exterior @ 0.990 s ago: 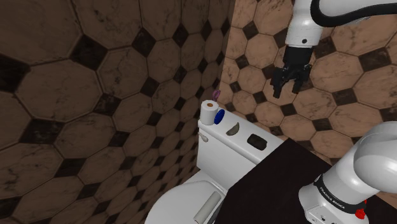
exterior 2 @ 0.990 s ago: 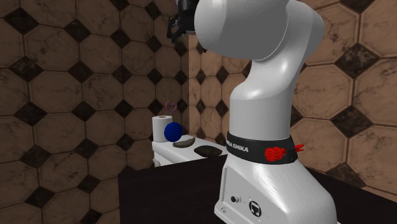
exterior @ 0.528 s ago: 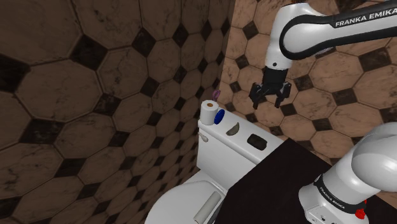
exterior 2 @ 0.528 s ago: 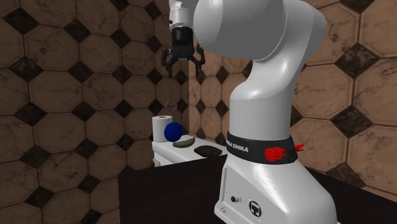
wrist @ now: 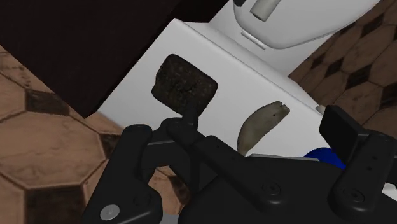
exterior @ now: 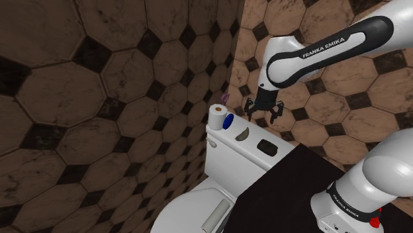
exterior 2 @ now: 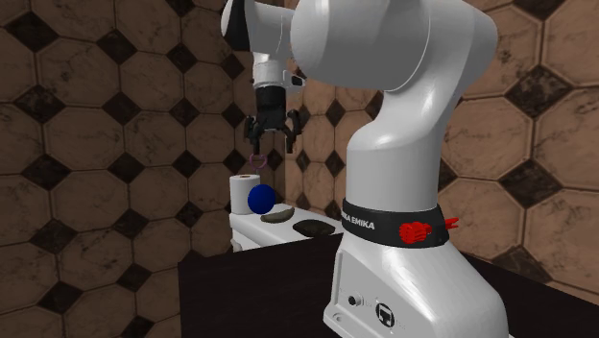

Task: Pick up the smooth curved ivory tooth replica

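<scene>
- Plainly, the tooth [wrist: 262, 122], a curved greyish-tan piece tapering to a point, lies flat on the white tank lid [wrist: 219, 124] of a toilet, about midway along it.
- From the wrist, the tooth shows in the gap between the two black fingers [wrist: 340, 130], which stand wide apart and touch nothing.
- The gripper [exterior: 263, 115] hangs in the air over the lid, well clear of the tooth [exterior: 242, 134]. In the shoulder view it is above and a little to the right. In the second exterior view the gripper [exterior 2: 270, 143] is almost straight over the tooth [exterior 2: 275, 215].
- A dark, rough block [wrist: 183, 84] with rounded corners lies on the same lid just beside the tooth, on the side nearer the black stand [exterior: 284, 192].
- On the other side a blue ball [exterior: 228, 122] rests near the tooth, right against an upright paper roll [exterior: 216, 116] at the lid's far end.
- A small pink ring [exterior: 224, 98] shows against the wall just above that roll.
- Brown octagonal tiles with dark squares cover the walls [exterior: 99, 93] around the toilet.
- Below the tank, the white seat [exterior: 188, 205] carries a second roll [exterior: 215, 216] lying on its side.
</scene>
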`<control>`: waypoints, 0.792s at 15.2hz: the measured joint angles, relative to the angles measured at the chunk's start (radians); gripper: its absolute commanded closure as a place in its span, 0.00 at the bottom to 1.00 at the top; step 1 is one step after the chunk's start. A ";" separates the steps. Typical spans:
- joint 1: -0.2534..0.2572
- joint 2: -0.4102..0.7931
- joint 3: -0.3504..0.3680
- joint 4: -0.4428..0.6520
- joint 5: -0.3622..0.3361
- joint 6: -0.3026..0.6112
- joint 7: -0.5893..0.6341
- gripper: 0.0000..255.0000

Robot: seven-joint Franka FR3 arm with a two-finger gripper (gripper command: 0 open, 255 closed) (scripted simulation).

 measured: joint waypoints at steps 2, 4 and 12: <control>-0.013 0.076 0.018 0.010 -0.011 0.076 0.087 0.00; -0.035 0.152 0.019 0.031 -0.037 0.138 0.163 0.00; -0.062 0.482 -0.031 0.142 -0.175 0.380 0.506 0.00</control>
